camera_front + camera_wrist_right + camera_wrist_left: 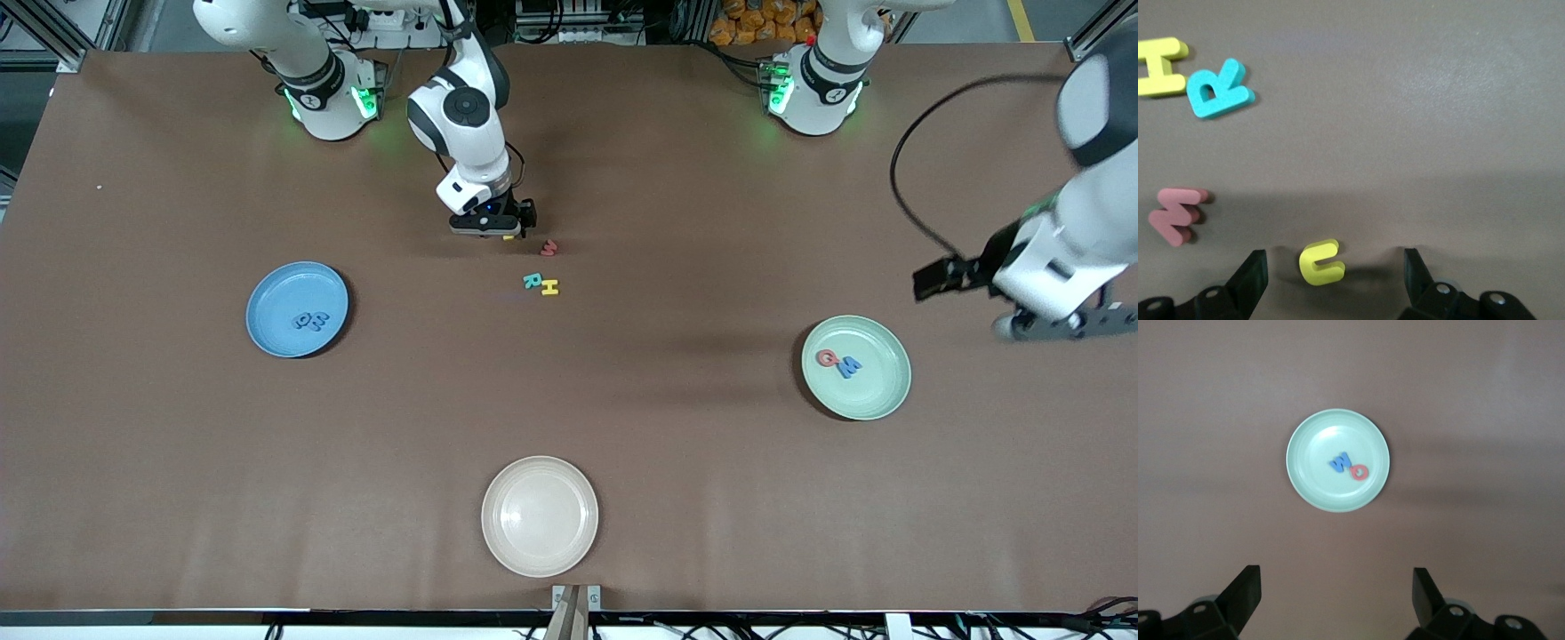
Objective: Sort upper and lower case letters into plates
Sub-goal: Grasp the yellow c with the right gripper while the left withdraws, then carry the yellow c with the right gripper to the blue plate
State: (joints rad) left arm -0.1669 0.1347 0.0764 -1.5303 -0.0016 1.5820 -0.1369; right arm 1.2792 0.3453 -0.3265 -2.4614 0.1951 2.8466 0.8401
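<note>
My right gripper [500,233] is open and low over a yellow letter c [508,237]. In the right wrist view the c [1321,263] lies flat on the table between the spread fingers [1251,275]. A coral m [549,248], a teal R [531,281] and a yellow H [550,286] lie close by, and they also show in the right wrist view: m [1177,215], R [1218,89], H [1161,65]. The blue plate [276,293] holds two blue letters [311,319]. The mint plate [876,387] holds a coral letter [827,358] and a blue letter [848,365]. My left gripper [1067,325] is open and empty, high up beside the mint plate [1318,447].
A cream-beige plate [540,516] with nothing in it stands near the table's front edge, nearer the front camera than the loose letters. The table is a brown mat. The left arm's black cable loops above the mint plate's end.
</note>
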